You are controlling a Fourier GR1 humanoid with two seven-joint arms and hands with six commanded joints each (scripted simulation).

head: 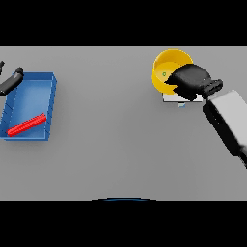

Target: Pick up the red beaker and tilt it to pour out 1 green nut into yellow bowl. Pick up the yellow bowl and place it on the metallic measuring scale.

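The yellow bowl [166, 67] is at the far right of the table with a small green nut [164, 74] inside it. My right hand [190, 81] has its fingers curled over the bowl's near right rim. Under the bowl and hand, the pale edge of the metallic scale [172, 98] shows; whether the bowl rests on it or hangs just above I cannot tell. The red beaker [26, 124] lies on its side in a blue bin [50, 103] at the left. My left hand [12, 80] sits at the bin's far left corner, fingers relaxed, holding nothing.
The blue bin takes up the left edge of the table, and the scale with the bowl takes up the far right. Between them lies bare grey tabletop [111, 125]. My right forearm [229, 120] slants in from the right side.
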